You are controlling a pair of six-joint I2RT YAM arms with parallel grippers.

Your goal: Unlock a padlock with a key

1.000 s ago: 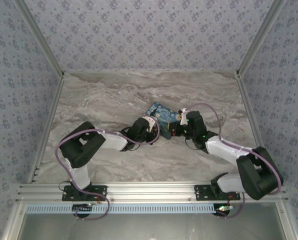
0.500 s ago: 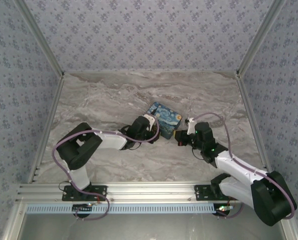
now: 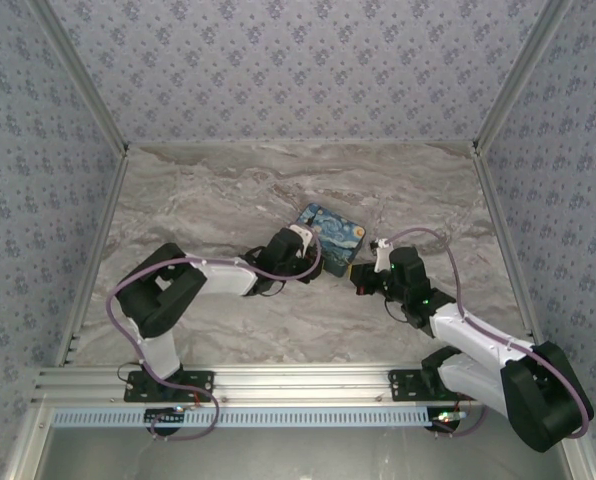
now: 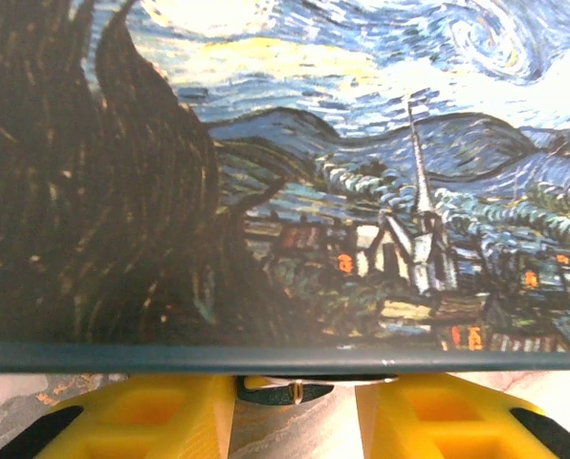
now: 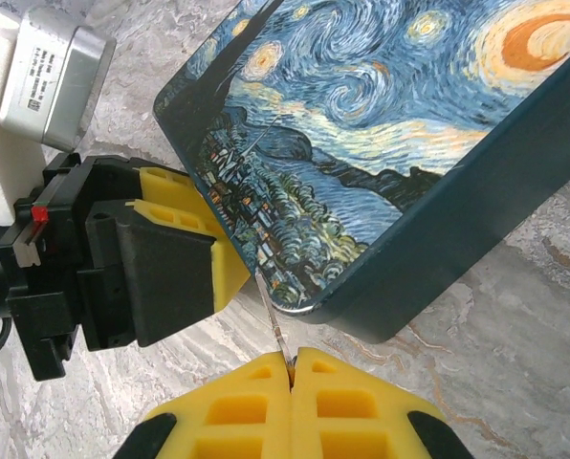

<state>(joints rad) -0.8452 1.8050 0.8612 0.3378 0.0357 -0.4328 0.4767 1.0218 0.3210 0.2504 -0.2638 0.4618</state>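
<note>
Marble desk (image 3: 228, 190) carries one starry-print box (image 3: 330, 236). Right claw (image 5: 292, 368) is pinched fully closed on the single thin key (image 5: 274, 320) beside the box's edge. Left claw (image 4: 295, 413) straddles the single padlock (image 4: 287, 389); I cannot tell whether it grips.

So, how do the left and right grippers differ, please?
The left gripper has its fingers apart around a metal piece at the box edge; the right gripper has them pressed together on the key. The left is at the box; the right is back from it. Both have yellow fingers.
</note>
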